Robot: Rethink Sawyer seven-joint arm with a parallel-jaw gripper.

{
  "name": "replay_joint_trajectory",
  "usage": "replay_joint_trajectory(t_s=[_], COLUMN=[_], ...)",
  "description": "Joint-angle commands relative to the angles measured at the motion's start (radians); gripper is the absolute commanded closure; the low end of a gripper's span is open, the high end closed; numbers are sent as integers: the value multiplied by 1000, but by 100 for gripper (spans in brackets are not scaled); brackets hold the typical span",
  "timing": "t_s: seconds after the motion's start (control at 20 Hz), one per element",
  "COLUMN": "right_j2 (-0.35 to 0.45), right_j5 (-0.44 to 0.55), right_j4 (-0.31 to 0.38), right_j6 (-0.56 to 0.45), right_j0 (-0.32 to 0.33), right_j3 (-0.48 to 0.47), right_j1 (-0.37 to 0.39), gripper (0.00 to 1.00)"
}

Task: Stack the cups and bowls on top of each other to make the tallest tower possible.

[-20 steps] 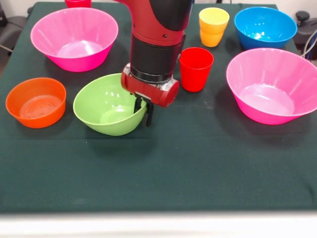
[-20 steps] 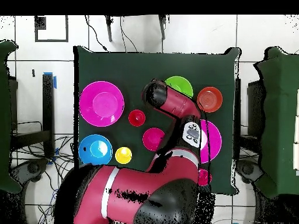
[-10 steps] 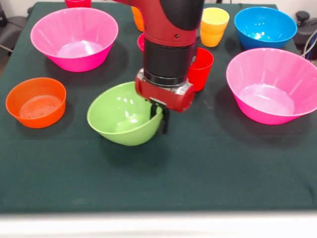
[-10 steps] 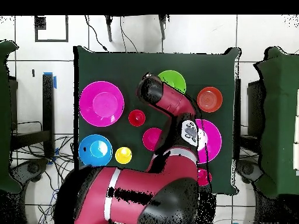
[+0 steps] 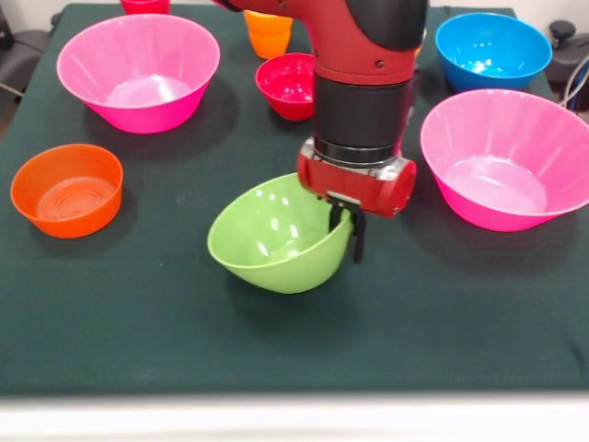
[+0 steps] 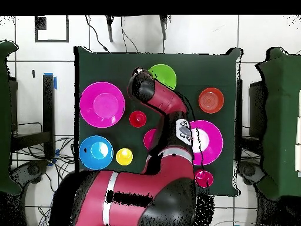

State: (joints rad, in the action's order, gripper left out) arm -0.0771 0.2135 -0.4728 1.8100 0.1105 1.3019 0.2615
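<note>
A dark green surface (image 5: 138, 313) carries everything. The claw (image 5: 348, 232) pinches the rim of the lime-green bowl (image 5: 276, 238), tilted near the front edge. I judge the tower base is being placed; next it must sit flat. The orange bowl (image 5: 66, 189) and pink bowl (image 5: 506, 161) stand well apart.

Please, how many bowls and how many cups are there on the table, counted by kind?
Bowls: 6 (hot-pink bowl, second hot-pink bowl, lime-green bowl, blue bowl, orange bowl, crimson bowl)
Cups: 4 (orange cup, red cup, yellow cup, crimson cup)
Total: 10
</note>
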Motion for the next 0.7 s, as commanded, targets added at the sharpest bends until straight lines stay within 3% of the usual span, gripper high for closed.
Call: replay_joint_trajectory(t_s=[0.05,0.25,0.4,0.45,0.7], right_j2=[122,104,43,13,-78], right_j5=[36,49,98,113,179], right_j4=[-64,-90,-114,-115,-90], right_j6=[243,258,295,293,303], right_j0=[-54,-78,-118,-136,-183], right_j3=[13,2,-20,-30,-65], right_j1=[-46,-56,-72,-79,-104], gripper=[100,100,100,0,0])
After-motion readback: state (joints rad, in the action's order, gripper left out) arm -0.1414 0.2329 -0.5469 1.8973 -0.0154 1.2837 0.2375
